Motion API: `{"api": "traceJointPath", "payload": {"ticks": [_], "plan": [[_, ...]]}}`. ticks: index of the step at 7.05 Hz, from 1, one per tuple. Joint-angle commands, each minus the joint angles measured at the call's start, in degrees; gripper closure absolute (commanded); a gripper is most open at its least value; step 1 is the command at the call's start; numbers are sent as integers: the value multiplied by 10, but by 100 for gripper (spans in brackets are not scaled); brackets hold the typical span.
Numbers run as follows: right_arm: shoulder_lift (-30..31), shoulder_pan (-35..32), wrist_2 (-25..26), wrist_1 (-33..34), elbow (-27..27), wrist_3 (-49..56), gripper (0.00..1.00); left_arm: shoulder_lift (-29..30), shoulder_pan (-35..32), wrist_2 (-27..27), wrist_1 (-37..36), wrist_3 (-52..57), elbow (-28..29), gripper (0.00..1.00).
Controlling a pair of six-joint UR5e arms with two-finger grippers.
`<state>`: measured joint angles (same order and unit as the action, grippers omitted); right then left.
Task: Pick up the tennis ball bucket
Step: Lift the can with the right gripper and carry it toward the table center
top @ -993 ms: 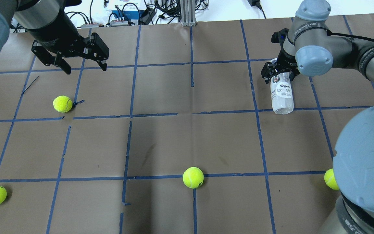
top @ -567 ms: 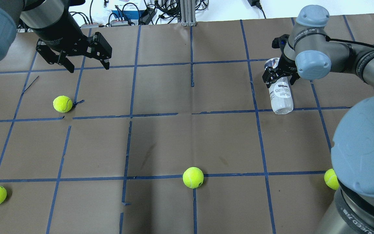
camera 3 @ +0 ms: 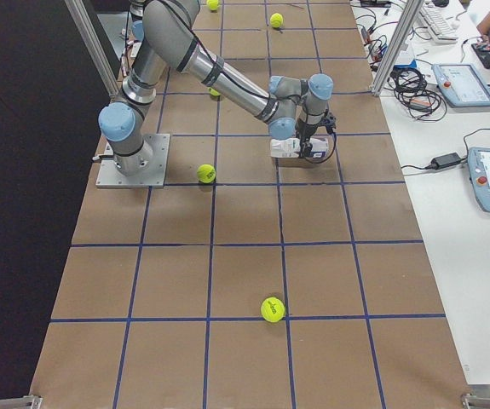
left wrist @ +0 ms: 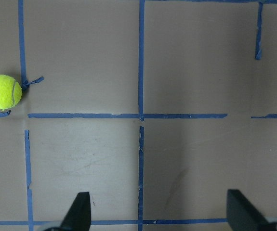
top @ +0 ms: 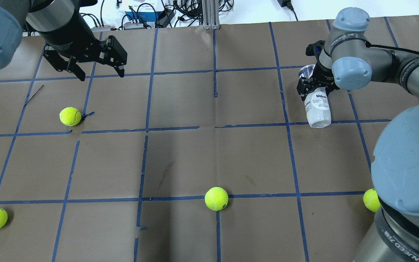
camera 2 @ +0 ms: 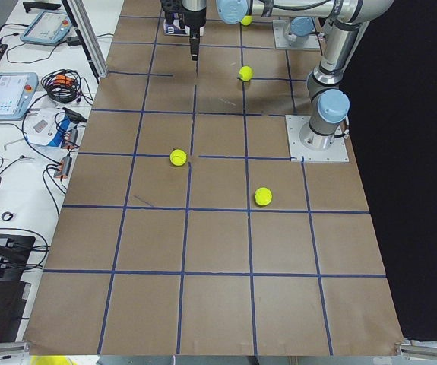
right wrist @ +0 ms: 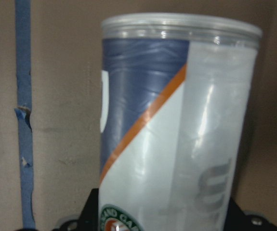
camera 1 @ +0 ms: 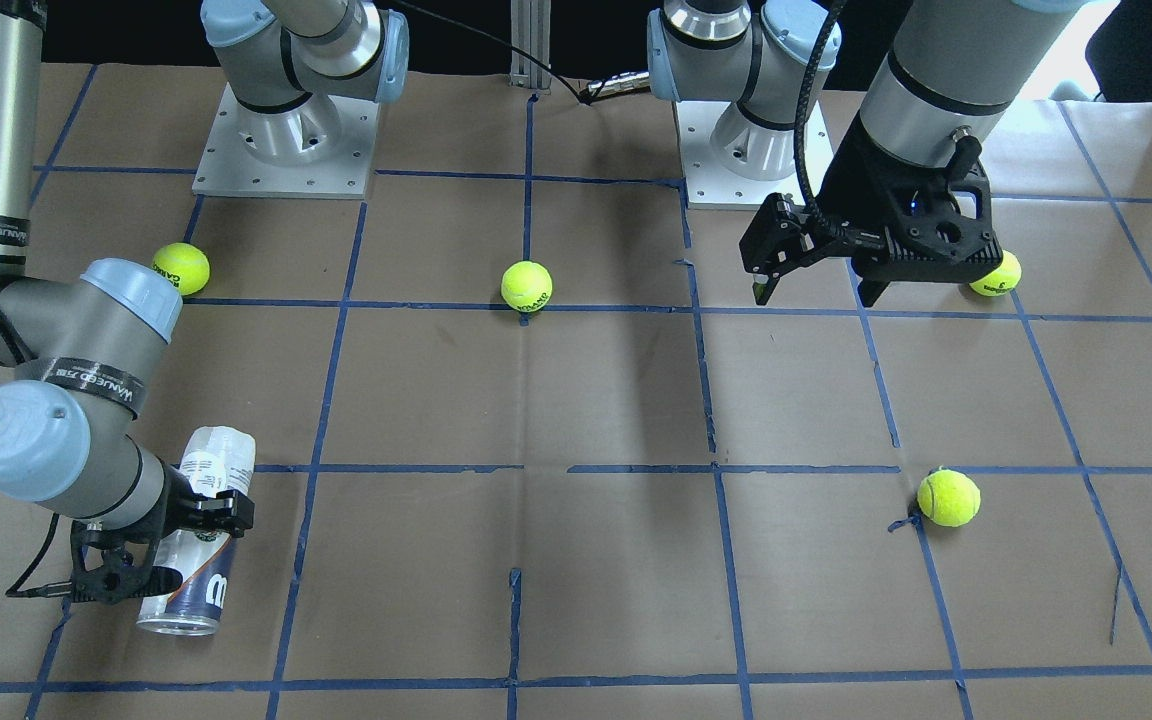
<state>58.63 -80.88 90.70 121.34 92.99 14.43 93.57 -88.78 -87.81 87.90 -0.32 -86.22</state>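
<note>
Right gripper point(top: 315, 86) clamps the tilted tennis ball bucket point(top: 318, 109) at the table's point(top: 180, 160) 2 o'clock, brown paper showing through its clear wall. Left gripper point(top: 102, 75) hovers, jaws spread wide, with a tennis ball point(top: 70, 116) at its 7 o'clock.

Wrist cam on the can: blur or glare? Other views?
Right wrist view: tennis ball bucket fills the frame, soft-focused, with glare streaks on its plastic. Overhead view: sharp, but the right gripper is partly hidden. Left wrist view: crisp tape lines.
</note>
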Motion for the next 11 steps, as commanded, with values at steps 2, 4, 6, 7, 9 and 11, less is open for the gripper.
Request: {"api": "traceJointPath", "payload": {"ticks": [2,4,6,7,9,11], "plan": [[21,-10,-1,-34,-13,5,24,-1,0,0,0,1,0,0],[55,-81,10,-111,-63,7,21,-2,1,0,0,1,0,0],[54,-170,4,-111,-97,75,22,-5,4,0,1,2,0,0],[54,-192,4,-99,-105,125,22,-6,4,0,1,2,-1,0],[32,-219,1,-52,-107,253,22,-5,5,1,1,2,0,0],[-17,-255,-23,19,-124,341,22,-8,5,0,1,5,0,0]]}}
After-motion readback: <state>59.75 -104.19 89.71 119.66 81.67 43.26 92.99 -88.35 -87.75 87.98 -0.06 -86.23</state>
